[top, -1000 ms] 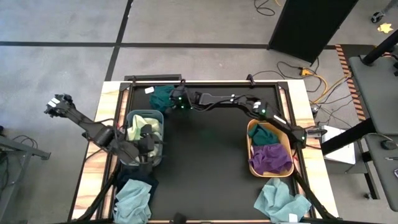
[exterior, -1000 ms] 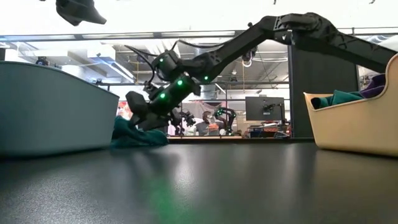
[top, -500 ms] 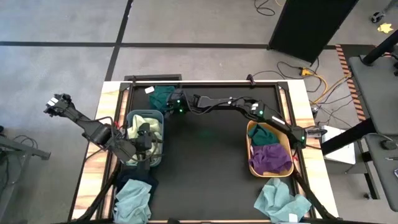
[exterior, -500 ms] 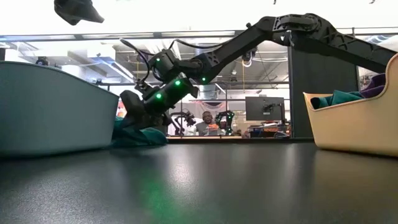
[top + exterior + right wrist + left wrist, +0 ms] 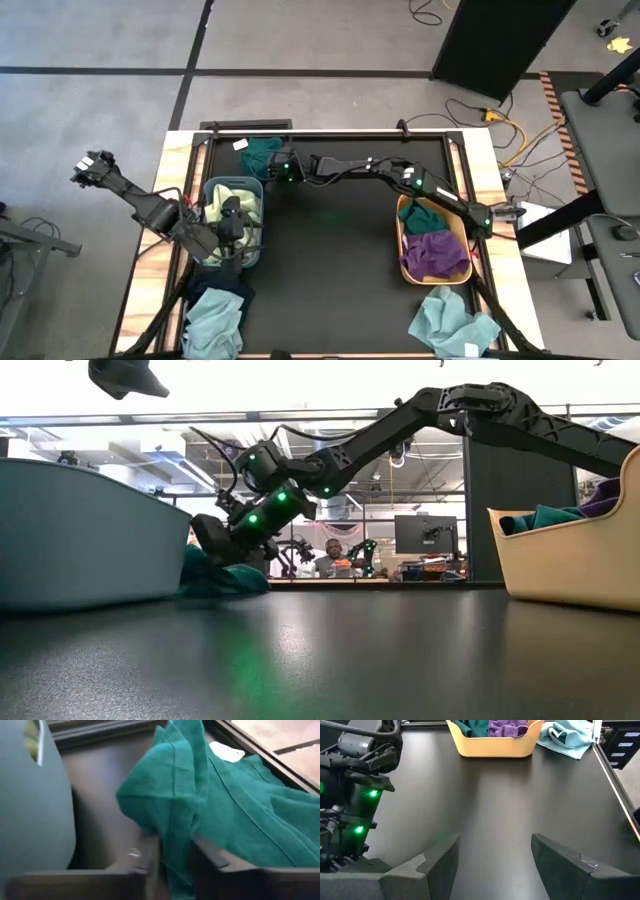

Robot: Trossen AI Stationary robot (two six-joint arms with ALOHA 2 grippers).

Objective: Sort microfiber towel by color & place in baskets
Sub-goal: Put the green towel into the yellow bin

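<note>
Right gripper point(image 5: 172, 857) pinches a fold of the dark teal towel point(image 5: 262, 155) at the worktop's far-left corner, beside the grey-blue basket point(image 5: 212, 190) — lift clear before carrying. Left gripper point(image 5: 492, 857) hangs spread over that basket.

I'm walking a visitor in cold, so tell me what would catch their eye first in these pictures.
First, the right arm stretched across the table's far side, its right gripper pinching a fold of the dark teal towel beside the grey-blue basket. Next, the orange-tan basket on the right, holding purple and teal cloths. The left gripper hangs open above the grey-blue basket.
</note>
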